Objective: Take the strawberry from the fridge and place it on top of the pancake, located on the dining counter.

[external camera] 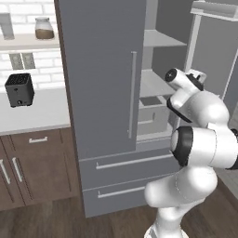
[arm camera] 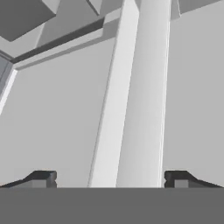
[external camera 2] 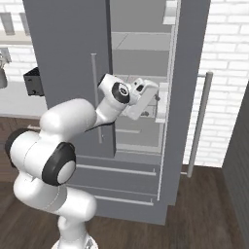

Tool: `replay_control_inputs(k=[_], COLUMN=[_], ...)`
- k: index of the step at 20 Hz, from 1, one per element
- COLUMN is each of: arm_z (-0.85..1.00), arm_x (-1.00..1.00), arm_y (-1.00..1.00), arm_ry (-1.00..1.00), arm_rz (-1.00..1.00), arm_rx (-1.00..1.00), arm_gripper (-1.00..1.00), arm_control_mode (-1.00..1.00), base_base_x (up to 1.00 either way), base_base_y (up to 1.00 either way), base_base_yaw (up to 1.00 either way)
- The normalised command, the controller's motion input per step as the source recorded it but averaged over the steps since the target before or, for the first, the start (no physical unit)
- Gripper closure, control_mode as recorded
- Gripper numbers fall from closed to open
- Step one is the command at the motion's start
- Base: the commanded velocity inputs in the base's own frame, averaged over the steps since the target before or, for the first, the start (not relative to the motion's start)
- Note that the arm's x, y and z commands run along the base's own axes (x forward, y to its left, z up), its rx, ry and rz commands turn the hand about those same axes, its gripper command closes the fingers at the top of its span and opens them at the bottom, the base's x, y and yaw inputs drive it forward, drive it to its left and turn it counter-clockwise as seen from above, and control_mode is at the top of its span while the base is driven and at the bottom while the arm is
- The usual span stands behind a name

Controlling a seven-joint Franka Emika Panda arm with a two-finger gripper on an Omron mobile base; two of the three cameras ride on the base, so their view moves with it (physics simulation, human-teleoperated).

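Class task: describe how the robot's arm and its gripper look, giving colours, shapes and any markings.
The arm has glossy white, rounded, bulbous segments joined by dark, near-black ring joints. A round black cap with a pale centre marks the wrist joint. The gripper has two small dark grey, blocky finger tips. No cables or lettering are visible.

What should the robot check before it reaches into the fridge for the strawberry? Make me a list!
1. Right door of the fridge swung open: ok.
2. Left door open: not ok, it is shut.
3. Gripper open and holding nothing: ok.
4. Gripper at the open side, level with the shelves: ok.
5. Strawberry spotted: cannot tell, none seen on the shelves.
6. Hand camera facing the shelves: not ok, it looks at a pale upright panel.
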Motion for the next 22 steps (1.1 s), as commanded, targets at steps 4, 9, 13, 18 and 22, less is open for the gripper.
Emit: replay_control_inputs(k=[4, 9, 13, 18, 22], arm_z=[0.03, 0.32, 0.18, -0.11, -0.16], arm_x=[-0.03, -0.07, -0.04, -0.19, -0.01], arm_y=[0.07, 0.62, 1.0, 0.9, 0.88], arm_ry=[-0.01, 0.01, 0.0, -0.12, -0.2], arm_rz=[0.04, 0.1, 0.04, 0.0, -0.05], arm_rx=[0.0, 0.02, 0.04, 0.68, 0.82], arm_gripper=[-1.0, -1.0, -1.0, -1.0, -1.0], arm_control_mode=[-1.0, -1.0, -1.0, -1.0, -1.0], base_base_x=[0.0, 0.0, 0.0, 0.0, 0.0], base_base_y=[0.0, 0.0, 0.0, 0.0, 0.0], base_base_yaw=[0.0, 0.0, 0.0, 0.0, 0.0])
